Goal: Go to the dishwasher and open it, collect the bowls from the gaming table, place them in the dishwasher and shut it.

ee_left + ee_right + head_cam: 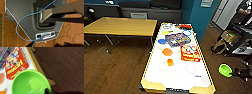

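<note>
Green bowl (30, 82) is hanging off the gaming table's (176, 75) right side, w/ right gripper (240, 72) pinching its rim. Red box (15, 62) beside it is reading "HEDBANZ". Left gripper: can't tell.

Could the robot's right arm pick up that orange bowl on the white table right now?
Probably not yet: the right gripper already holds a green bowl off the table's side. Nothing stands around the orange bowl itself.

A wooden table (121, 26) fills the upper left of the head view, a red game box (189, 53) and a purple game box (177, 39) lie mid-frame, a tan bag (218, 46) sits at right on the dark wood floor (114, 67).
</note>
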Robot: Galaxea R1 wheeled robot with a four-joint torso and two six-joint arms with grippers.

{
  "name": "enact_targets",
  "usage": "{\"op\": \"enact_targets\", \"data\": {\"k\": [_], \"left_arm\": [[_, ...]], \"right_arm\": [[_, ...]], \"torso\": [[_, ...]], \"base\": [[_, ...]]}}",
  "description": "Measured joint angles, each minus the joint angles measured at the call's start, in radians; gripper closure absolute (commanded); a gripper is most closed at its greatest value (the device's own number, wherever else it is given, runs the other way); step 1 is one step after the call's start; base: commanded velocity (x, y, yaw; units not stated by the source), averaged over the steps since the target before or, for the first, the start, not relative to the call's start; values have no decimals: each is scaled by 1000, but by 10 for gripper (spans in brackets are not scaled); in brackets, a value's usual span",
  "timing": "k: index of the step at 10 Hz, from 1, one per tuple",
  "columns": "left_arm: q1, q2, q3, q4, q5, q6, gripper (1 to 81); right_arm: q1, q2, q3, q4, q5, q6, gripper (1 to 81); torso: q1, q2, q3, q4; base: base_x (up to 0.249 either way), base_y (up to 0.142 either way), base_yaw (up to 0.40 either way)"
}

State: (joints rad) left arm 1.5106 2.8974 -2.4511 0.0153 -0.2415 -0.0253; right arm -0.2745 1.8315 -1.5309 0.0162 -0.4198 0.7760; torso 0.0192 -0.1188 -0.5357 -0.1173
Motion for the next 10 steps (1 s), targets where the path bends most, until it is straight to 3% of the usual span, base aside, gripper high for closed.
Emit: {"op": "enact_targets", "data": {"k": [2, 4, 8, 10], "left_arm": [[-1, -62, 105, 3, -11, 0, 10], [-3, -151, 231, 3, -27, 0, 10], [-6, -366, 513, 3, -82, 0, 10], [-10, -463, 627, 3, -100, 0, 10]], "right_arm": [[-105, -64, 0, -1, -16, -50, 811], [-242, -69, 1, 0, 28, -98, 811], [-522, -77, -10, -1, 195, -172, 811], [-651, -26, -52, -1, 277, -188, 811]], "torso": [[0, 0, 0, 0], [0, 0, 0, 0], [0, 0, 0, 0], [0, 0, 0, 0]], "base": [[0, 0, 0], [0, 0, 0], [0, 0, 0], [0, 0, 0]]}}
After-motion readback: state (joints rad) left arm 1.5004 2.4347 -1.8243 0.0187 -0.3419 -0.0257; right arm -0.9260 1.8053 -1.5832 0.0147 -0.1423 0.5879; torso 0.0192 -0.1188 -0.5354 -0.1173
